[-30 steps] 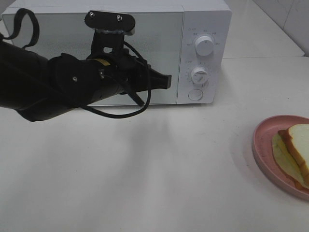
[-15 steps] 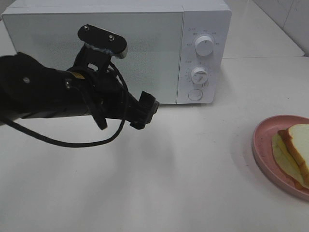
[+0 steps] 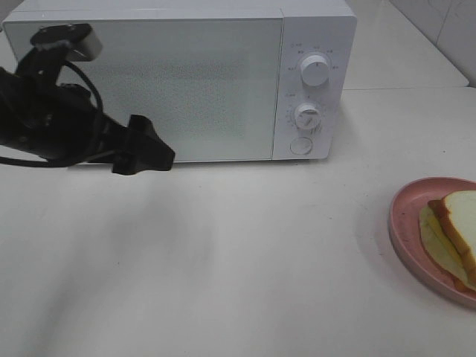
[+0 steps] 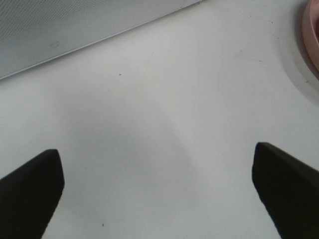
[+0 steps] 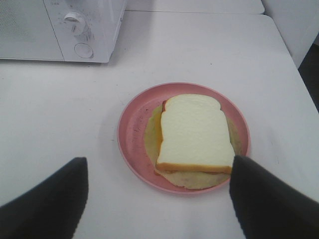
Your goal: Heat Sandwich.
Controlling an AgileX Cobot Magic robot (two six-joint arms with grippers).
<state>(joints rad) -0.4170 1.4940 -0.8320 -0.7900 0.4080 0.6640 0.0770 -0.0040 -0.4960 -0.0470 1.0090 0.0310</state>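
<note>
right wrist view gives us the best look at the sandwich [image 5: 194, 133]: white top slice with tan crust, a yellow edge showing at one side, pale filling spilling out underneath. it lies flat in the middle of a round pink plate [image 5: 133, 144] on the white table [image 5: 50, 99]. we see the right gripper [image 5: 158, 199] hanging above the plate's near edge with its two dark fingers [image 5: 47, 201] spread wide, one on each side of the plate, touching nothing and holding nothing.

exterior high view cuts the plate [image 3: 405, 223] and sandwich [image 3: 457, 223] off at the right edge, so only part of each shows; the right arm itself is out of that frame. well apart from the plate, at the back of the table [image 3: 245, 260], stands a white microwave [image 3: 186, 74] with its door closed, two round knobs [image 3: 315, 69] stacked on the right panel and a round button below them. table between microwave and plate is bare.

we put the left gripper [image 3: 145, 145] in front of the lower left part of the microwave door, black arm and cable covering that corner. its jaws are hard to read from there. in the left wrist view the left gripper's tips sit far apart at the frame corners, open, with only table between them; a strip of the microwave's base and a sliver of pink plate [image 4: 313, 35] show at the edges.
</note>
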